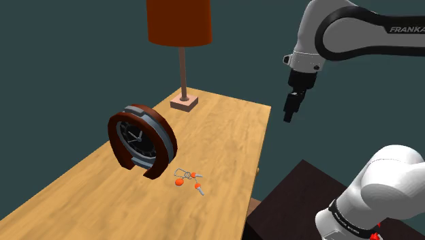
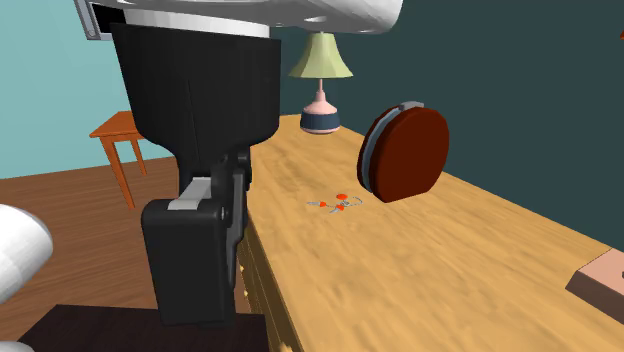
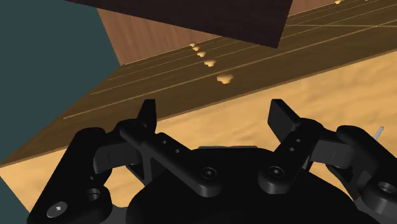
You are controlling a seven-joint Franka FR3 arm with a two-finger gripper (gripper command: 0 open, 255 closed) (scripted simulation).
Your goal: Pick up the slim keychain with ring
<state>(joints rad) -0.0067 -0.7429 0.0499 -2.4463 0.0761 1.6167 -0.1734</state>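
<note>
Jaws gape empty, well apart from keychain (image 1: 192,176).

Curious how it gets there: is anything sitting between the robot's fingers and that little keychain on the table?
Nothing visible does. Bare wooden tabletop lies between the black gripper, hanging in the air, and the small orange-and-silver keychain. The round brown-rimmed clock stands beside the keychain, on the shoulder view's left, off that path.

Clock (image 1: 142,140) stands just beside the keychain (image 1: 189,178); bare tabletop (image 1: 228,133) flanks the rest.
</note>
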